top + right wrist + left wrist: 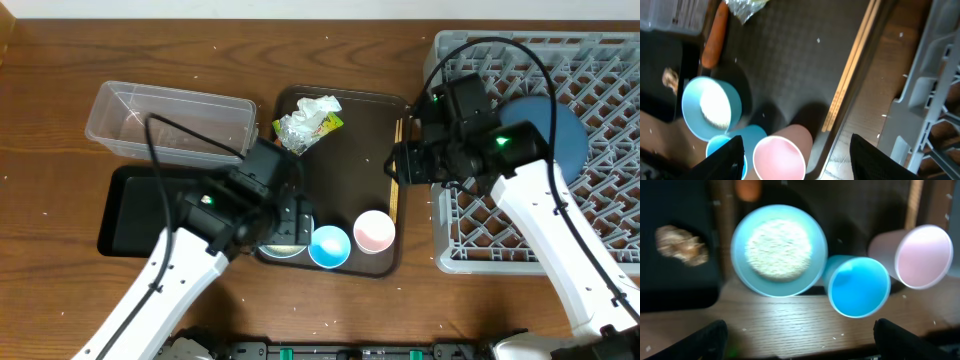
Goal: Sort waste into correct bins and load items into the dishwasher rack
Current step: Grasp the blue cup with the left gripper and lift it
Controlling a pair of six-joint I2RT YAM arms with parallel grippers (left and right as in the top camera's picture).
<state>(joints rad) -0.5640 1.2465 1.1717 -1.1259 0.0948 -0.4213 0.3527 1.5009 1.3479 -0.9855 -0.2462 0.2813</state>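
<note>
The dishwasher rack (pixel 470 240) holds the plate (pixel 570 135). Chopsticks (pixel 847 75) lie along the right rim of the brown tray (pixel 350 170) (thin, flat): the right gripper (pixel 800 157), partly open and empty, is best lowered astride them. The left gripper (pixel 802 342), likewise open and empty, is held near the bowl (pixel 779 250).

A: Worktop (pixel 200 40): wood, clear grain, slight sheen. Dishwasher rack (pixel 600 80): grey plastic, matt.

B: Tub (pixel 168 122): clear plastic, glossy. Black tray (pixel 125 215): looks plastic, smooth, matt.

A: Serving tray (pixel 805 65): brown, fine pebbled texture. Chopsticks (pixel 846 75): pale bare wood.

B: Wrapper (pixel 308 123): crumpled foil, shiny. Plate (pixel 565 130): dark blue, matt.

A: Blue-inside cup (pixel 857 286) and pink-inside cup (pixel 922 256): smooth, look plastic, soft sheen. Bowl (pixel 742 265): same finish.

B: Rice (pixel 779 248): grainy. Carrot (pixel 715 35): smooth skin. Food scrap (pixel 681 244): rough, crumbly.
</note>
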